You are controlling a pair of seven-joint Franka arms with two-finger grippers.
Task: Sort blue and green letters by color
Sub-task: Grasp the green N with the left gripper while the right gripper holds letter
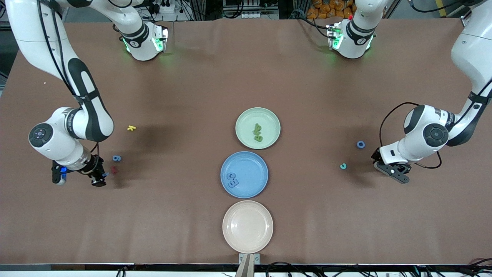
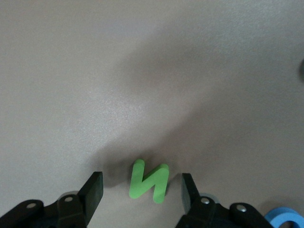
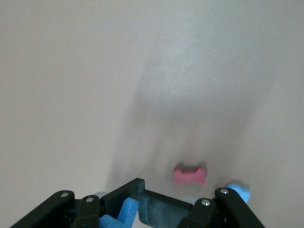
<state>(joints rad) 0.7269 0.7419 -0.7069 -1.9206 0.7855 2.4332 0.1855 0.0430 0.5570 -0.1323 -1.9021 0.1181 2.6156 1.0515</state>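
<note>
A green letter N (image 2: 148, 180) lies flat on the table between the fingers (image 2: 93, 191) of my left gripper (image 2: 141, 187), which is open with a gap on each side of it. In the front view that gripper (image 1: 399, 174) is low over the table at the left arm's end and hides the N. A blue ring (image 1: 360, 144) and a teal curved piece (image 1: 343, 166) lie beside it. My right gripper (image 3: 142, 202) is shut on a blue letter (image 3: 124, 212), over the right arm's end (image 1: 99, 179). A blue digit (image 1: 117, 158) lies close by.
Three plates stand in a row mid-table. The green plate (image 1: 246, 122) holds green letters (image 1: 257, 132), and the blue plate (image 1: 251, 164) holds blue letters (image 1: 232, 180). The beige plate (image 1: 247, 226) is nearest the front camera. A dark red piece (image 1: 113, 169) and a yellow letter (image 1: 131, 128) lie near the right gripper.
</note>
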